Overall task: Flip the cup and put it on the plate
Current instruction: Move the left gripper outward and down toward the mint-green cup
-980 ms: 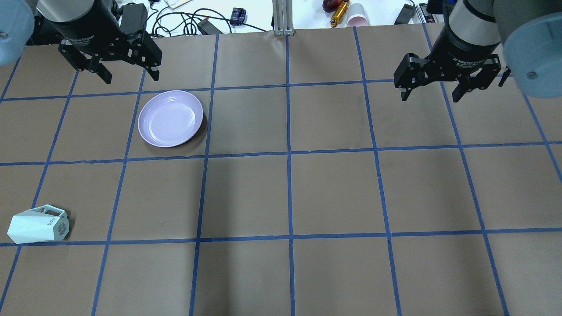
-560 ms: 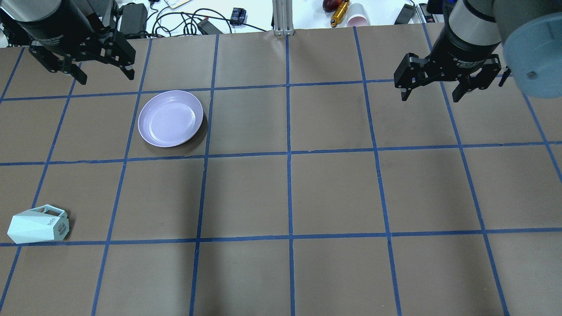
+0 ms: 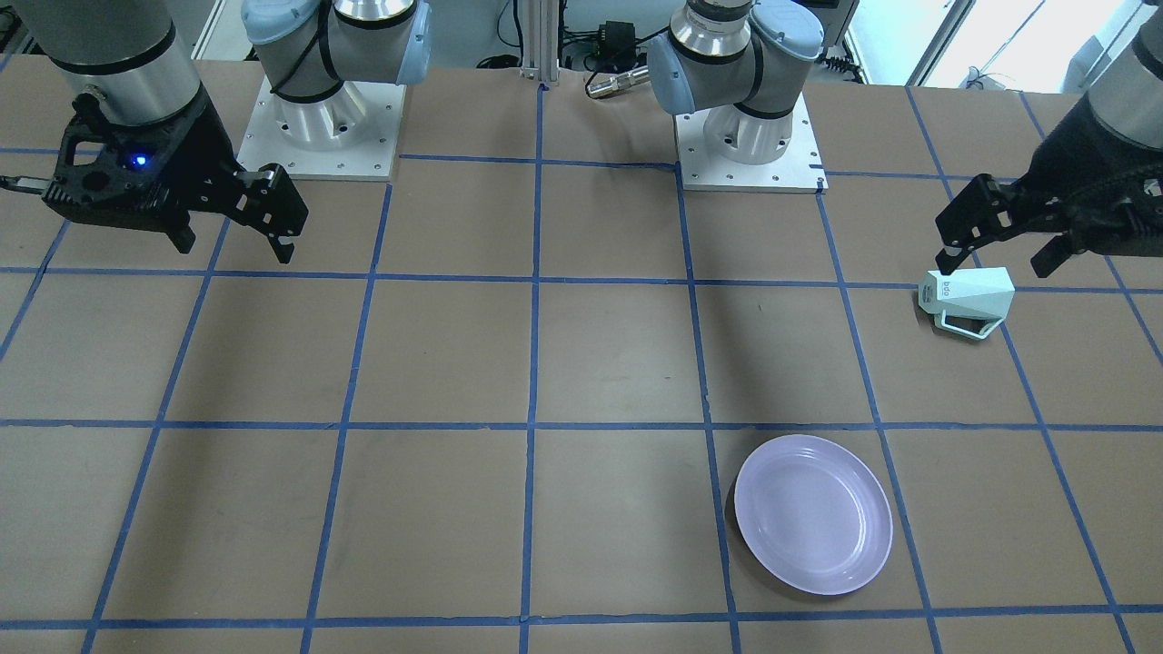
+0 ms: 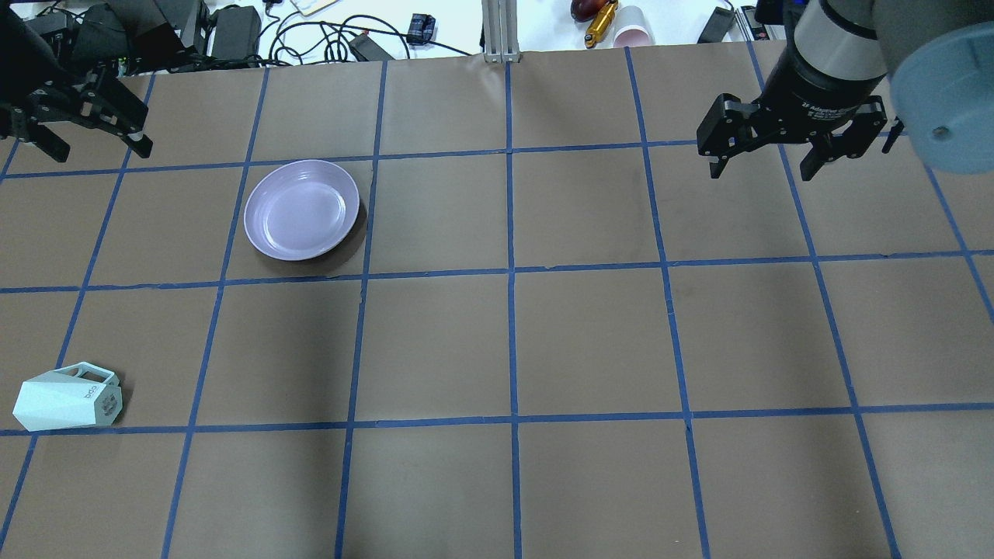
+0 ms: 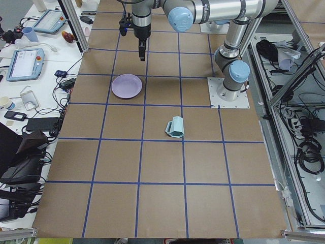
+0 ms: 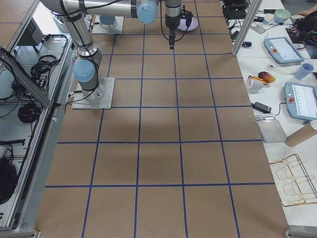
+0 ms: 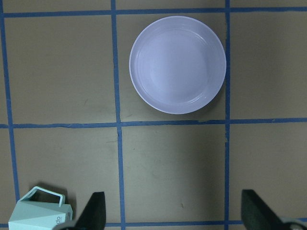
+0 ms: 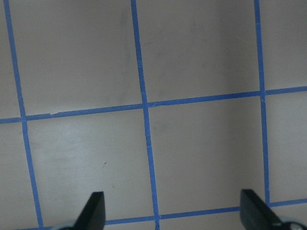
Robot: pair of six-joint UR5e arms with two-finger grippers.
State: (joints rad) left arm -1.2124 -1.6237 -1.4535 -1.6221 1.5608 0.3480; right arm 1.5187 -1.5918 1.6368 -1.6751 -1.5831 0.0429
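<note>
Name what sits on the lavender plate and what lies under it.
Nothing sits on the plate; its surface is bare. The cup lies on its side, apart from it. The plate rests on the brown paper table; the patch directly beneath is hidden.

The cup (image 4: 68, 405) lies on its side at the robot's near left, well apart from the plate (image 4: 301, 210) farther out.

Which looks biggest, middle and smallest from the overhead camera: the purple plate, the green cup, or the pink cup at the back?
Largest: plate.
Middle: green cup.
Smallest: pink cup, though it lies farther back, which may make it look smaller.
</note>
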